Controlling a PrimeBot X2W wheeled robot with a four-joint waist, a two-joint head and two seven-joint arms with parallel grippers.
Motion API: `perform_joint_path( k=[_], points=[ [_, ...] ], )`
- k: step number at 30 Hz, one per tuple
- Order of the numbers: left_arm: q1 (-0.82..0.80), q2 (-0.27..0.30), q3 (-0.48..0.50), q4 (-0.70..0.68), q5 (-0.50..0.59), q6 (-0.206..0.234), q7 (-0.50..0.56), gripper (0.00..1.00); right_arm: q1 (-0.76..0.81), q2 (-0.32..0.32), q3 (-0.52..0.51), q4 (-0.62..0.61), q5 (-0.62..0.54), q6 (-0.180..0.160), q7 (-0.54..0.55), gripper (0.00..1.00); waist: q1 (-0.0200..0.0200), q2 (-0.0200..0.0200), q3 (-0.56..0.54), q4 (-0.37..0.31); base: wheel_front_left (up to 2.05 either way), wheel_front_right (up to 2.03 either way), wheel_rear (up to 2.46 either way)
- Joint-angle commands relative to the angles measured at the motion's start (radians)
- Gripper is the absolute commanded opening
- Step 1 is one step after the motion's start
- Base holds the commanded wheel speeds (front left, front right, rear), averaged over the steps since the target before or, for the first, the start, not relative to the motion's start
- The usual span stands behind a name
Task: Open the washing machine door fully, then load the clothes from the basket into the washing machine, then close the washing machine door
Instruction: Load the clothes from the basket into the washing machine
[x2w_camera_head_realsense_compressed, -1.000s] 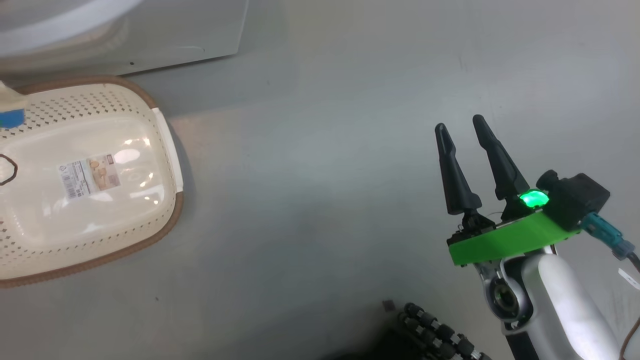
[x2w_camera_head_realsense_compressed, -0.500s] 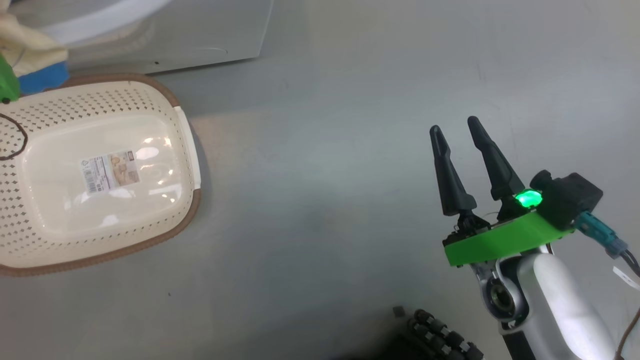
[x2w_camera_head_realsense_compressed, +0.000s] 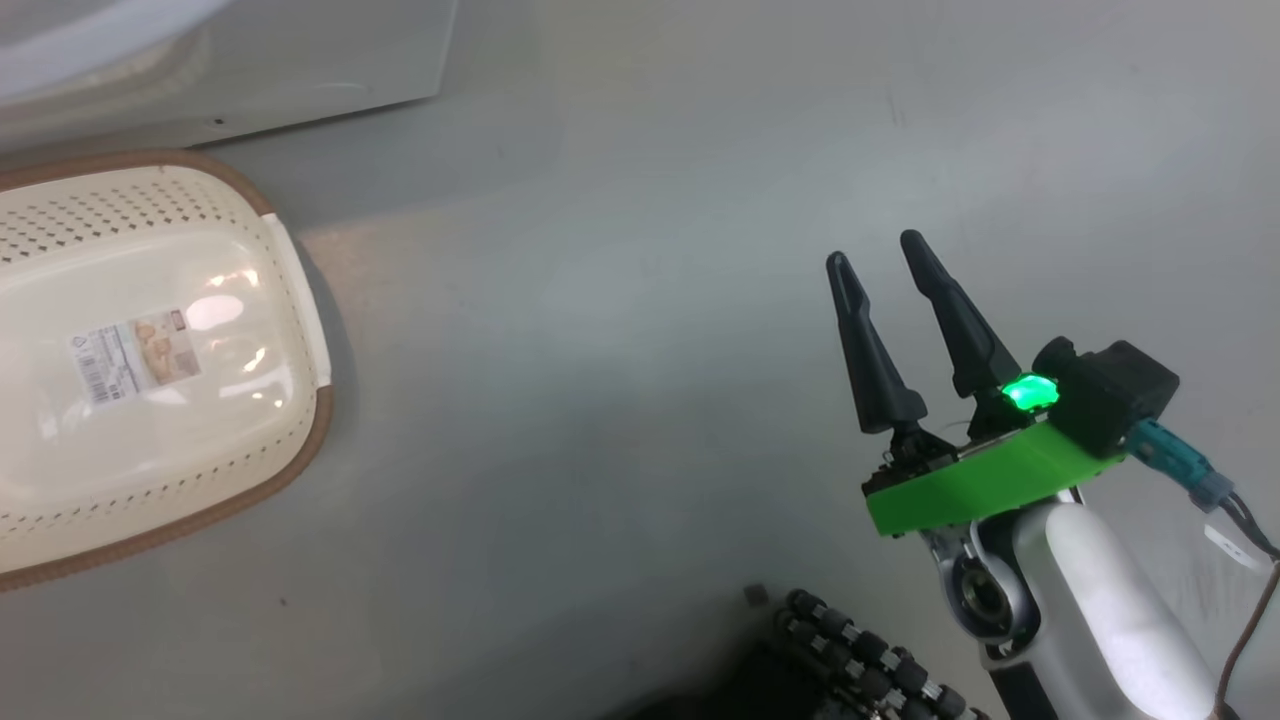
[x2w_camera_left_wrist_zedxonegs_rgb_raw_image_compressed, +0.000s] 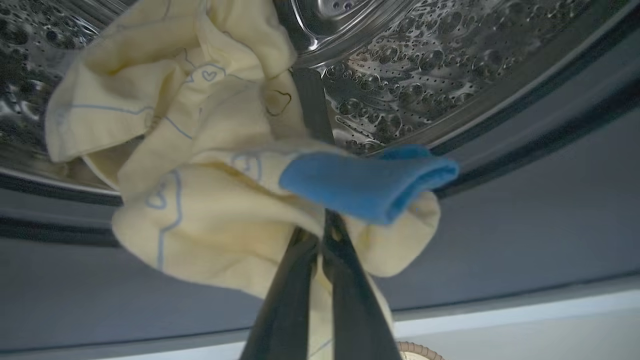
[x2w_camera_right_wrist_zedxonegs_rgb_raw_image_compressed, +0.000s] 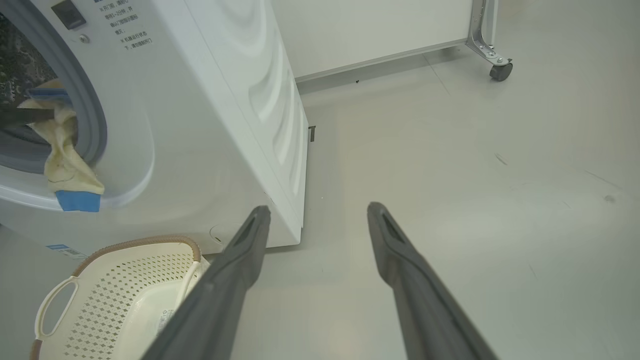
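Left claw (x2w_camera_left_wrist_zedxonegs_rgb_raw_image_compressed: 308, 87) pinches the clothes (x2w_camera_left_wrist_zedxonegs_rgb_raw_image_compressed: 200, 220), blue cuff (x2w_camera_left_wrist_zedxonegs_rgb_raw_image_compressed: 365, 182) at three o'clock. They look soft, so grab a bunch.

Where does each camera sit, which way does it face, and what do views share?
Head: on the head, facing down at the floor and the basket; the right gripper, jaws open, and pale forearm show.
Left wrist: on the left arm, facing into the drum; its fingers are shut on the clothes.
Right wrist: on the right arm, facing the washer and floor; its open fingers show.
Shared: head and right wrist both show the basket; both wrists show the clothes.
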Motion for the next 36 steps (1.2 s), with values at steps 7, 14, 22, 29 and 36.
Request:
perform_joint_path(
  k=[7,14,22,29,36],
  points=[
    [-0.160,0.112,0.026,-0.004,0.055,-0.012,0.023,0.00,0.004,-0.011,0.026,-0.054,0.016,0.003,-0.007,1.00,0.0000,0.0000,0.036,-0.042,0.00,0.00,0.00],
    [-0.282,0.143,0.038,0.035,0.058,-0.031,0.034,0.00,0.014,-0.011,0.032,-0.082,0.031,0.003,-0.007,1.00,0.0000,0.0000,0.084,-0.065,0.00,0.00,0.00],
    [-0.402,0.180,0.052,0.062,0.074,-0.053,-0.020,0.00,0.018,-0.011,0.039,-0.105,0.048,0.003,-0.007,1.00,0.0000,0.0000,0.146,-0.083,0.00,0.00,0.00],
    [-0.539,0.182,0.037,0.143,0.131,-0.091,-0.226,0.00,-0.004,-0.011,0.064,-0.115,0.071,0.003,-0.007,1.00,0.0000,0.0000,0.196,-0.111,0.00,0.00,0.00],
    [-0.642,0.166,0.000,0.298,0.202,-0.127,-0.511,0.00,-0.008,-0.011,0.072,-0.117,0.088,0.003,-0.007,1.00,0.0000,0.0000,0.220,-0.125,0.00,0.00,0.00]
  ],
)
